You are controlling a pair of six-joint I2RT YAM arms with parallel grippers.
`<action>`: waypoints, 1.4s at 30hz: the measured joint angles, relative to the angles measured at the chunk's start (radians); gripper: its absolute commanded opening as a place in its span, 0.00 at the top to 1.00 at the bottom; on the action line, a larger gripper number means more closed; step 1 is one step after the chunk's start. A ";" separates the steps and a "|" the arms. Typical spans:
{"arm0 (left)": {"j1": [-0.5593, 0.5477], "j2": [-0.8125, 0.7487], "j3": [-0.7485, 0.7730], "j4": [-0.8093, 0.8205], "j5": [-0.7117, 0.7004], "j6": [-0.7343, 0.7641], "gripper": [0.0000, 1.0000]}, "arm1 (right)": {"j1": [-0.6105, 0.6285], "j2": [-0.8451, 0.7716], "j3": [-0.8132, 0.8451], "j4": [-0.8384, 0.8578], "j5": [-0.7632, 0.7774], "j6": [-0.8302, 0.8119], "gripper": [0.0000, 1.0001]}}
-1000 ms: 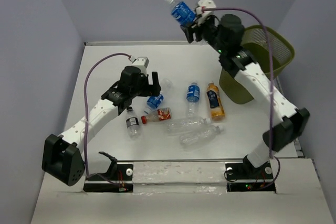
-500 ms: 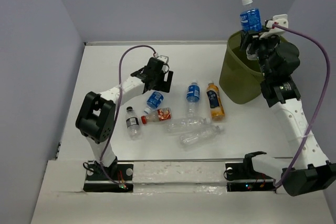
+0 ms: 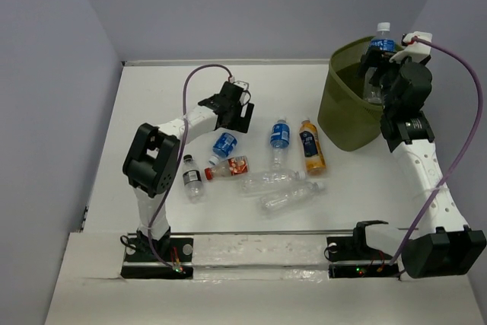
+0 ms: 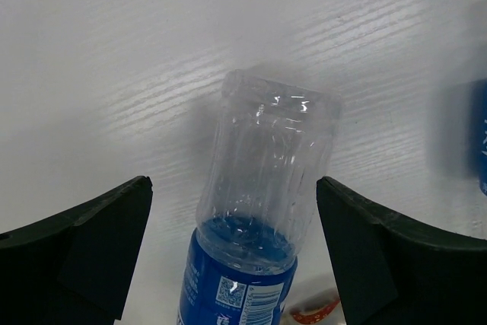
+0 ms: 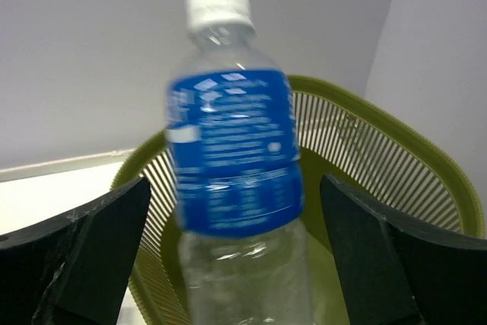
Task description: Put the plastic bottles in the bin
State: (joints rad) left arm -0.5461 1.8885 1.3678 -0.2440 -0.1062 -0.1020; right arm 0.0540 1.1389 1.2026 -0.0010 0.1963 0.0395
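My right gripper (image 3: 378, 66) (image 5: 232, 195) hangs over the olive-green mesh bin (image 3: 342, 123) (image 5: 396, 138). Its jaws are wide open. A blue-labelled bottle (image 3: 380, 45) (image 5: 232, 157) stands upright between them, blurred, touching neither finger, its lower part inside the bin's mouth. My left gripper (image 3: 242, 116) (image 4: 232, 211) is open just above the table. It straddles the clear end of a lying blue-labelled bottle (image 3: 224, 144) (image 4: 262, 188) without touching it.
On the table lie another blue-labelled bottle (image 3: 279, 136), an orange-filled one (image 3: 310, 146), a red-labelled one (image 3: 228, 167), a dark-labelled one with a black cap (image 3: 192, 179) and two label-less ones (image 3: 270, 180) (image 3: 293, 194). Grey walls close in both sides.
My right arm swung right, brought the bottle over the bin, lowered it and opened; the bottle has dropped lower. My left gripper shifted slightly over the lying blue bottle.
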 measured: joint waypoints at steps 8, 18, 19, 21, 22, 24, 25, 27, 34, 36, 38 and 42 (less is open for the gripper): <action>0.000 0.050 0.000 0.000 -0.009 0.008 0.11 | -0.002 -0.092 -0.007 -0.062 -0.047 0.077 0.01; 0.000 0.082 0.016 0.009 -0.039 0.018 0.48 | -0.002 -0.391 -0.105 -0.070 -0.282 0.208 0.05; 0.000 0.082 0.025 0.008 -0.043 0.018 0.48 | -0.002 -0.419 -0.126 -0.072 -0.305 0.220 0.05; 0.000 0.082 0.059 0.003 -0.047 0.017 0.51 | -0.002 -0.461 -0.166 -0.081 -0.348 0.246 0.05; 0.000 0.082 0.084 -0.001 -0.047 0.017 0.52 | -0.002 -0.486 -0.187 -0.089 -0.362 0.254 0.05; 0.000 0.080 0.148 -0.006 -0.045 0.016 0.53 | -0.002 -0.525 -0.223 -0.114 -0.382 0.269 0.07; 0.000 0.072 0.190 -0.005 -0.043 0.014 0.53 | -0.002 -0.548 -0.238 -0.129 -0.391 0.274 0.08; 0.000 0.048 0.244 -0.003 -0.034 0.005 0.53 | -0.002 -0.595 -0.270 -0.158 -0.410 0.286 0.11; -0.029 -0.144 0.387 0.109 0.047 -0.093 0.52 | -0.002 -0.746 -0.363 -0.221 -0.486 0.359 0.42; -0.067 -0.192 0.425 0.180 0.056 -0.124 0.52 | -0.002 -0.779 -0.384 -0.243 -0.516 0.378 0.62; -0.117 -0.212 0.461 0.252 0.063 -0.152 0.52 | -0.002 -0.827 -0.418 -0.277 -0.559 0.415 0.79; -0.226 -0.207 0.508 0.430 0.071 -0.224 0.52 | -0.002 -0.898 -0.484 -0.343 -0.623 0.450 0.91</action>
State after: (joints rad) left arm -0.7723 1.6814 1.8755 0.1864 -0.0357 -0.3260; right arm 0.0517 0.2405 0.7181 -0.3435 -0.4271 0.4896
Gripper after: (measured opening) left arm 0.675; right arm 0.186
